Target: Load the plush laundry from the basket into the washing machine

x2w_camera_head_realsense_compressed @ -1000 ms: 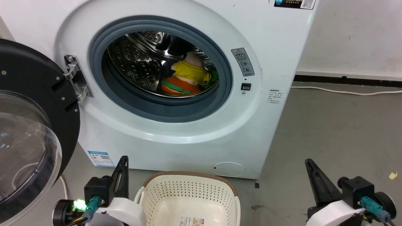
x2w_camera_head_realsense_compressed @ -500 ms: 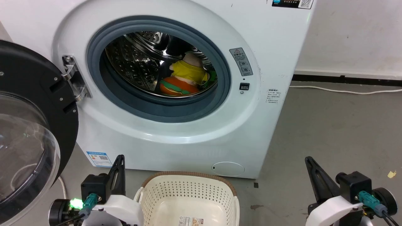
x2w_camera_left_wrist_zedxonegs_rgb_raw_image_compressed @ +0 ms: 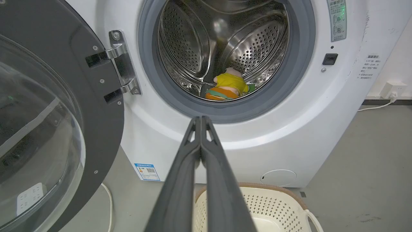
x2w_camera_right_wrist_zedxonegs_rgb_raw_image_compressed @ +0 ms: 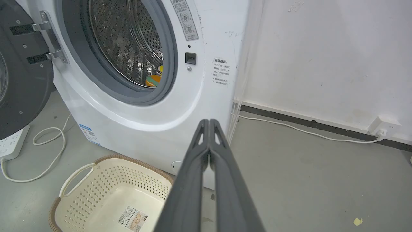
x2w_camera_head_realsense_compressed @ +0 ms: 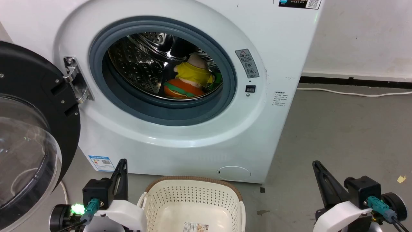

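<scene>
The plush laundry point(x2w_camera_head_realsense_compressed: 188, 82) lies inside the steel drum of the washing machine point(x2w_camera_head_realsense_compressed: 167, 135): an orange burger plush with green trim under a yellow and peach plush point(x2w_camera_left_wrist_zedxonegs_rgb_raw_image_compressed: 229, 85). The black-rimmed clear door point(x2w_camera_head_realsense_compressed: 29, 135) hangs open at the left. The cream basket point(x2w_camera_head_realsense_compressed: 193, 206) stands on the floor before the washer, holding nothing but its paper label point(x2w_camera_right_wrist_zedxonegs_rgb_raw_image_compressed: 133, 219). My left gripper point(x2w_camera_head_realsense_compressed: 121, 162) is shut at the lower left, beside the basket. My right gripper point(x2w_camera_head_realsense_compressed: 317, 165) is shut at the lower right over bare floor. Neither holds anything.
A white cable point(x2w_camera_head_realsense_compressed: 354, 94) runs along the wall's base to a socket point(x2w_camera_right_wrist_zedxonegs_rgb_raw_image_compressed: 384, 127). A power strip point(x2w_camera_right_wrist_zedxonegs_rgb_raw_image_compressed: 9, 146) and looped cord point(x2w_camera_right_wrist_zedxonegs_rgb_raw_image_compressed: 48, 151) lie on the floor under the open door. Grey floor stretches to the washer's right.
The head camera shifted slightly between one second ago and half a second ago; since then the picture holds still. Both grippers stay low and shut.
</scene>
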Tool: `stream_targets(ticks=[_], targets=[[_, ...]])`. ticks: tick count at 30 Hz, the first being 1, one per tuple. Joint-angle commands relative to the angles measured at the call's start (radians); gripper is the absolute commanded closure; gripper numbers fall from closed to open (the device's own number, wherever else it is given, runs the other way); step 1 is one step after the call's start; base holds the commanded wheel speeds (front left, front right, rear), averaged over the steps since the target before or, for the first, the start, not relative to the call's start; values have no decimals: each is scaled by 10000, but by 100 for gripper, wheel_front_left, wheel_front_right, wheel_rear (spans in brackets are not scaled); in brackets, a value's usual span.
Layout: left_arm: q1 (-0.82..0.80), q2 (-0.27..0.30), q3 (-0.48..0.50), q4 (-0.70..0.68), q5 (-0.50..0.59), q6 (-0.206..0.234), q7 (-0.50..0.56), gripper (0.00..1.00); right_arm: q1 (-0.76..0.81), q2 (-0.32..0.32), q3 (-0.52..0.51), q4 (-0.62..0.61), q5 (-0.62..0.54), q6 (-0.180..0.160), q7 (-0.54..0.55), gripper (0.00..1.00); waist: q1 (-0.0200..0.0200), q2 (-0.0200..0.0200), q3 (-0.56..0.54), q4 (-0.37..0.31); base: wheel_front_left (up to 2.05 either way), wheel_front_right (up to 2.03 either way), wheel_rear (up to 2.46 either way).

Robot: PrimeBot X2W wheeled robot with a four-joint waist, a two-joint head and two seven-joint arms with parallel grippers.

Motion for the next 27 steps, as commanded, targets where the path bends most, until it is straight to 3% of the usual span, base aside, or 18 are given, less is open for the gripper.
stream_targets(ticks=[1, 27], targets=[[19, -1, 12, -49, 24, -43, 3, 100, -116, -14, -28, -45, -76, -9, 14, 100, 0, 0, 0, 1, 0, 0, 0], [19, -1, 12, -49, 24, -43, 3, 100, -116, -14, -28, -45, -76, -9, 14, 100, 0, 0, 0, 1, 0, 0, 0]])
